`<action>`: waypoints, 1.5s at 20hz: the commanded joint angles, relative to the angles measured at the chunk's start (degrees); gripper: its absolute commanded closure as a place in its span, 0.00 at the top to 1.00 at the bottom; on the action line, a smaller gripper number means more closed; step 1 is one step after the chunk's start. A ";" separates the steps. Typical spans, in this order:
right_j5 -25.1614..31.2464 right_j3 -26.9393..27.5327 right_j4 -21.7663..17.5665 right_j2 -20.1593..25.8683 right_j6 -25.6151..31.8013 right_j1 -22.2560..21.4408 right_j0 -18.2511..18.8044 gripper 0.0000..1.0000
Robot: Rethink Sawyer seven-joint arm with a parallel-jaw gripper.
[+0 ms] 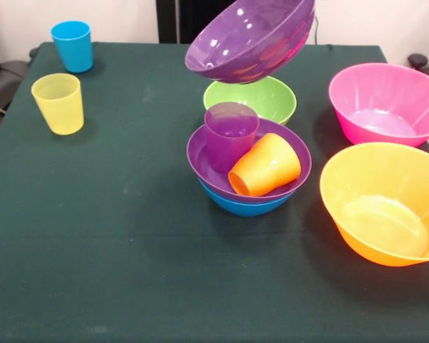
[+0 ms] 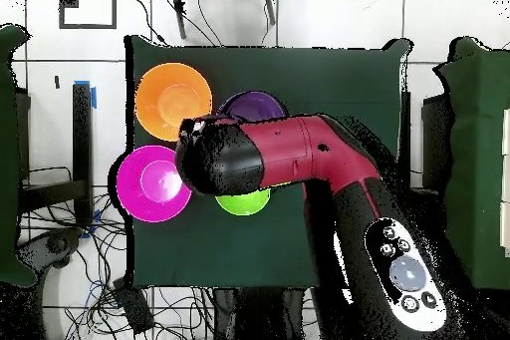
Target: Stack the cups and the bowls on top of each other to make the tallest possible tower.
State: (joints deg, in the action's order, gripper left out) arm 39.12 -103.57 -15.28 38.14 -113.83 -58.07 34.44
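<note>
Desk [image 1: 114, 271]: covered in a dark green cloth, carrying all the cups and bowls but the raised purple bowl.
Arm [image 2: 309, 157]: red and black, seen in the overhead view reaching in over the middle of the desk and hiding most of the pile beneath it.
Orange bowl [image 1: 386, 207]: upright at the front view's right, near the pink bowl [image 1: 386, 103], which stands behind it.
Raised purple bowl [image 1: 250, 36]: tilted in the air at the front view's top, above the green bowl [image 1: 254, 100] and the tower.
Pincer: hidden behind the raised purple bowl; it grips that bowl and holds it up, but how far it is open cannot be told.
Tower [image 1: 247, 175]: blue bowl [image 1: 247, 206] lowest, a purple bowl [image 1: 207, 168] nested in it; inside stand an upright purple cup [image 1: 230, 132] and an orange cup [image 1: 266, 166] lying on its side, the two touching.
Other cups: yellow cup [image 1: 58, 103] and blue cup [image 1: 73, 45], upright, well apart from the tower at the front view's left.
Writing: none readable.
</note>
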 commanded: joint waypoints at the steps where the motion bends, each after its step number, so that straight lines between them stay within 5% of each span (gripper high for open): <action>1: 16.95 5.62 -3.90 -3.83 2.08 1.23 -4.31 0.00; 20: 15.87 13.62 -4.69 -4.38 3.10 11.21 -4.92 0.00; 30: 12.95 11.29 -2.62 -2.53 4.60 12.22 -1.97 0.00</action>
State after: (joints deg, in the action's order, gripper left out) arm 51.63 -92.37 -16.82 36.23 -113.83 -48.25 31.28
